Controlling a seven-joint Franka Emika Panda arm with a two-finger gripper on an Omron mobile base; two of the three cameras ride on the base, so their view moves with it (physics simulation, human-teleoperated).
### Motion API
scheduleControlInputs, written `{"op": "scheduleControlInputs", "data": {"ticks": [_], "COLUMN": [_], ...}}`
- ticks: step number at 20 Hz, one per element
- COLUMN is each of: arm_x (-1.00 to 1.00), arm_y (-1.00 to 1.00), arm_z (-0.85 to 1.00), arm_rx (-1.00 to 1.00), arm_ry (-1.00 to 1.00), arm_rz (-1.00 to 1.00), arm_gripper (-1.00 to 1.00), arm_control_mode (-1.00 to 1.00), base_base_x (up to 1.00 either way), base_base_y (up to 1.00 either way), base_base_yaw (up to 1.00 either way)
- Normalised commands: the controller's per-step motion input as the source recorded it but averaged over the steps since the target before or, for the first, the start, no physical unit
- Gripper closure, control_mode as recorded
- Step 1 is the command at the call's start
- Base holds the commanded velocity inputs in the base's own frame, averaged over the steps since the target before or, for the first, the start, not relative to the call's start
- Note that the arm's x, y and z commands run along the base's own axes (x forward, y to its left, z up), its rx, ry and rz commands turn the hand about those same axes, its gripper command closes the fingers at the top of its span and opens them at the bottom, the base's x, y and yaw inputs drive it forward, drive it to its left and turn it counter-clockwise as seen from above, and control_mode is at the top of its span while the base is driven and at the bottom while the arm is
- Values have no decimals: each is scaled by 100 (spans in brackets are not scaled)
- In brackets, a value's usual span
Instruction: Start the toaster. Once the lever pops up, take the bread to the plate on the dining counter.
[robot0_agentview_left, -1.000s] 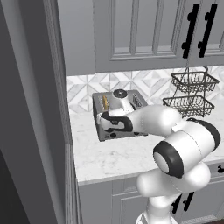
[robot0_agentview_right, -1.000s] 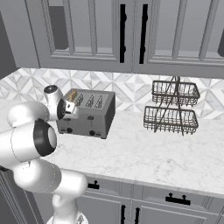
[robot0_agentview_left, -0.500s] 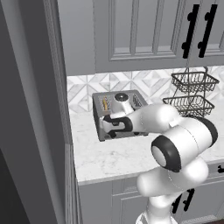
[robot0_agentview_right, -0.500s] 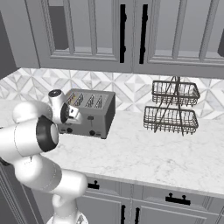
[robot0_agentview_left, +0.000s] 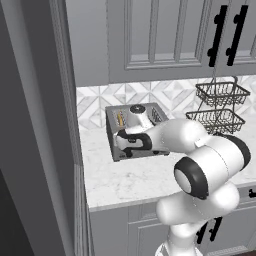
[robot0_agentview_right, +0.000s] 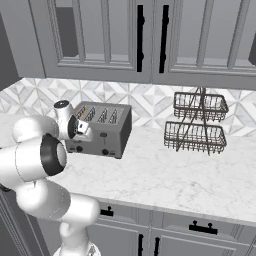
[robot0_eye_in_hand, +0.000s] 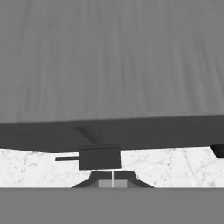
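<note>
The grey toaster (robot0_agentview_left: 159, 115) (robot0_agentview_right: 112, 131) stands on the marble counter against the tiled wall. The golden edge of the bread (robot0_agentview_left: 120, 119) shows in its leftmost slot. My gripper (robot0_agentview_left: 121, 145) (robot0_agentview_right: 81, 131) is shut and pressed close to the left part of the toaster's front. In the hand view the shut fingertips (robot0_eye_in_hand: 113, 183) sit just below a dark slider lever (robot0_eye_in_hand: 99, 157), with the toaster's grey face (robot0_eye_in_hand: 112, 65) above and a black knob (robot0_eye_in_hand: 218, 151) at the right edge. The plate and the dining counter are out of view.
A two-tier black wire basket (robot0_agentview_left: 220, 105) (robot0_agentview_right: 197, 122) stands on the counter (robot0_agentview_right: 165, 175) to the toaster's right. Grey wall cabinets with black handles (robot0_agentview_right: 150, 37) hang above. A tall grey panel (robot0_agentview_left: 45, 125) closes off the counter's left end.
The hand has eased slightly down along the toaster's front, and the elbow has swung a little. The jaws stay shut. The toaster has not moved, but the bread has sunk down into its slot.
</note>
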Motion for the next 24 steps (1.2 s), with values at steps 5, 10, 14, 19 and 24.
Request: {"op": "scheduleControlInputs", "data": {"ticks": [5, 10, 14, 19, 24], "arm_x": [-60, -12, -39, -28, -1], "arm_y": [0, -8, -7, 18, 17], "arm_z": [65, 98, 90, 90, 69], "arm_rx": [8, 9, 6, -8, -16], "arm_ry": [-17, -4, -12, -15, 0], "arm_rz": [0, 2, 5, 4, 0], "arm_gripper": [100, 100, 100, 100, -100], "arm_control_mode": [-100, -100, -100, -100, -100], "base_base_x": [0, 0, 0, 0, 0], "base_base_y": [0, 0, 0, 0, 0], "base_base_yaw": [0, 0, 0, 0, 0]}}
